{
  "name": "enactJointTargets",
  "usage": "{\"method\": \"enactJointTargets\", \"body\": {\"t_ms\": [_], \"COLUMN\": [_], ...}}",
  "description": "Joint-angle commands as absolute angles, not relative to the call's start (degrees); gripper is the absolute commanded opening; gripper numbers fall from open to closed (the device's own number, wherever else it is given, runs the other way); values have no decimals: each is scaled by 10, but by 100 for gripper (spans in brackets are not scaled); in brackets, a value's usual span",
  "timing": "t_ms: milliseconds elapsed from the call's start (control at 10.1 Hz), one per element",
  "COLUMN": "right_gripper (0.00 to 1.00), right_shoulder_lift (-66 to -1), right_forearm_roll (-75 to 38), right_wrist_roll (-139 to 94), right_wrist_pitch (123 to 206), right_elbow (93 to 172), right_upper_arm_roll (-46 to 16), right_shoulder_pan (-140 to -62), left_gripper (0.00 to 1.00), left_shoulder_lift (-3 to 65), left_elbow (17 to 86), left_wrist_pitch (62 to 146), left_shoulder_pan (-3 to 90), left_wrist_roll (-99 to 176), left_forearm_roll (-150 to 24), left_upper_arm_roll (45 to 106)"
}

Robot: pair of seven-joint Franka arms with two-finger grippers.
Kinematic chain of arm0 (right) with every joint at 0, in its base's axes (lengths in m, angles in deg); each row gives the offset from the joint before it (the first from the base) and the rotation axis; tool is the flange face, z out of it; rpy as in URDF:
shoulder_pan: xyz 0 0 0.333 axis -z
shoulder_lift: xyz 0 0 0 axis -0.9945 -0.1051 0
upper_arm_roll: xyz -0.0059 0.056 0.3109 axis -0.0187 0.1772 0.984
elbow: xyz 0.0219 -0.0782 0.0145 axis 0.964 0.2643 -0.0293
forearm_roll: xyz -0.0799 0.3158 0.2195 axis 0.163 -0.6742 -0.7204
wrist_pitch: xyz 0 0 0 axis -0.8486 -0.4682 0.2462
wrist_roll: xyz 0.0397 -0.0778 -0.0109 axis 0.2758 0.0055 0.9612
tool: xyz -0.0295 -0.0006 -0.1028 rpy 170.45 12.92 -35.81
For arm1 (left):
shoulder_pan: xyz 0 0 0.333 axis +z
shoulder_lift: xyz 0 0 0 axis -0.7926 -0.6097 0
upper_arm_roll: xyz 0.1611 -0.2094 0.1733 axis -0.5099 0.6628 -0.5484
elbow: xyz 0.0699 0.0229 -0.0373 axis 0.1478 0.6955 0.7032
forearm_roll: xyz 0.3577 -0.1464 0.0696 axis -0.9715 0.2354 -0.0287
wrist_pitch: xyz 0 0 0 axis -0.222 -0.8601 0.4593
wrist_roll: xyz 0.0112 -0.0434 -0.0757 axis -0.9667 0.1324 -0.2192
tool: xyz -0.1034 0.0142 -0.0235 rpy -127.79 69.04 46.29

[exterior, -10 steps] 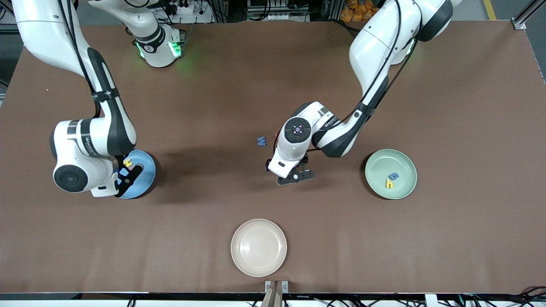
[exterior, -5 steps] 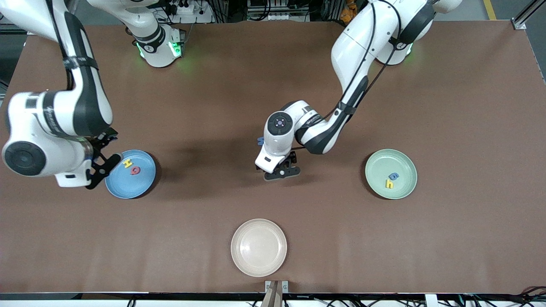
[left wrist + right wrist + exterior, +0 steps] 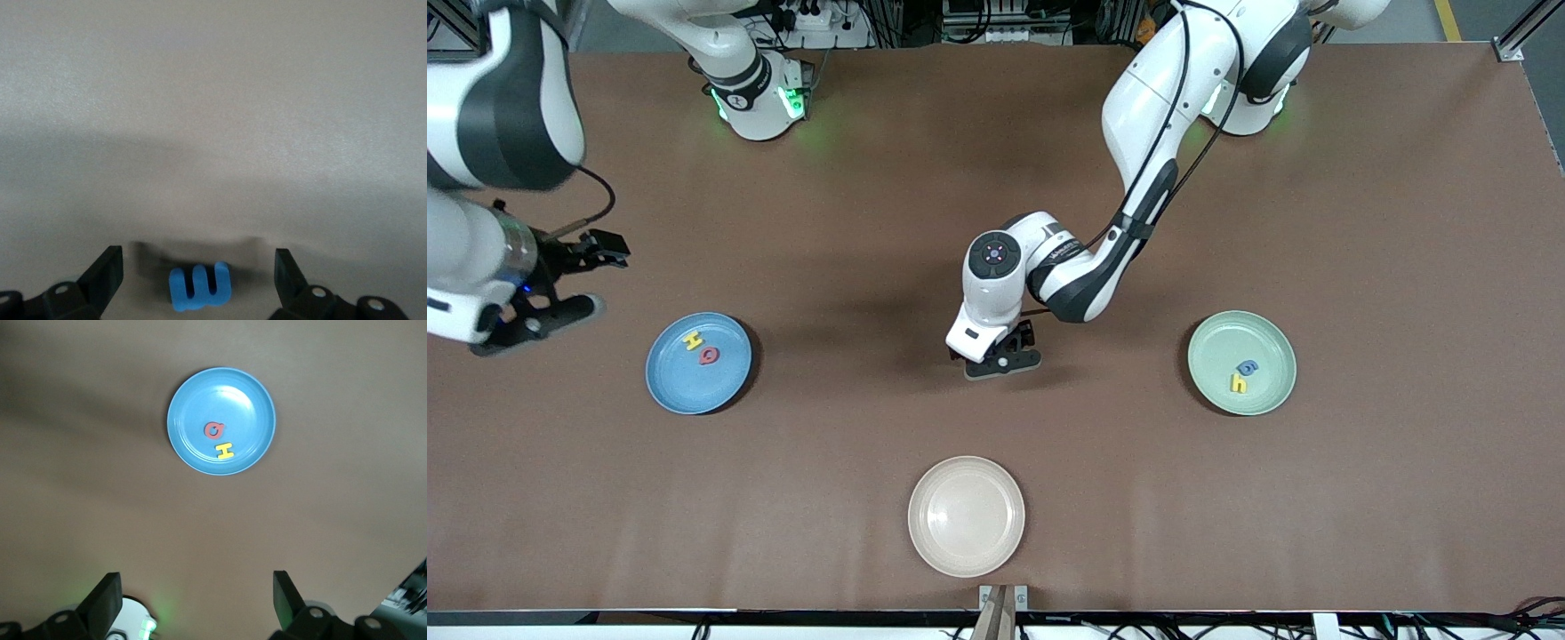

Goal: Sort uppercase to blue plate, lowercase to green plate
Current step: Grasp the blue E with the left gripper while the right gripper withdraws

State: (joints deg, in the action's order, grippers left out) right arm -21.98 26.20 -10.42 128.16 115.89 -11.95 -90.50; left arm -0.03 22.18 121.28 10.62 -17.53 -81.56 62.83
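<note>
Hovering at nine o'clock over bare worktop (image 3: 1360,498), the right claw (image 3: 538,293) is riding high, fingers spread, gripping nothing. Blue plate (image 3: 676,391), toward eight o'clock, is carrying yellow H (image 3: 692,341) and red Q (image 3: 709,356). At centre the left claw (image 3: 199,280) is sitting low, fingers spread either side of blue m (image 3: 199,288). Cream plate (image 3: 966,551) is lying at six o'clock. Green plate (image 3: 1218,342), at four o'clock, is holding blue g (image 3: 1247,367) and yellow h (image 3: 1238,383).

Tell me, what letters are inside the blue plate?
Inside the blue plate lie two letters side by side: a yellow H and a red Q. Nothing covers the plate, so no other letter is hiding there.
</note>
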Motion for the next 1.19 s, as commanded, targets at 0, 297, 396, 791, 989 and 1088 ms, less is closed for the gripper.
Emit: {"method": "enactJointTargets", "body": {"t_ms": [0, 297, 396, 791, 989, 1088], "right_gripper": [100, 100, 100, 100, 100, 100], "right_shoulder_lift": [-169, -134, -114, -69, -69, -68], "right_forearm_roll": [217, 201, 200, 170, 169, 169], "right_wrist_roll": [-202, -225, -226, -347, -435, -433], "right_wrist_pitch": [1274, 1303, 1340, 1434, 1446, 1443], "right_elbow": [1176, 1208, 1242, 1324, 1325, 1325], "right_upper_arm_roll": [-120, -121, -122, -122, -122, -121], "right_shoulder_pan": [-900, -882, -871, -845, -844, -843], "left_gripper": [100, 100, 100, 100, 100, 100], "left_shoulder_lift": [-11, -9, -10, -11, -11, -11], "left_elbow": [205, 206, 206, 205, 205, 206], "left_wrist_pitch": [1205, 1173, 1173, 1173, 1173, 1173], "left_shoulder_pan": [101, 101, 100, 95, 92, 91], "left_wrist_roll": [-177, -173, -173, -173, -174, -174], "left_forearm_roll": [-806, -806, -806, -806, -806, -807], "left_upper_arm_roll": [620, 622, 622, 622, 622, 622]}}
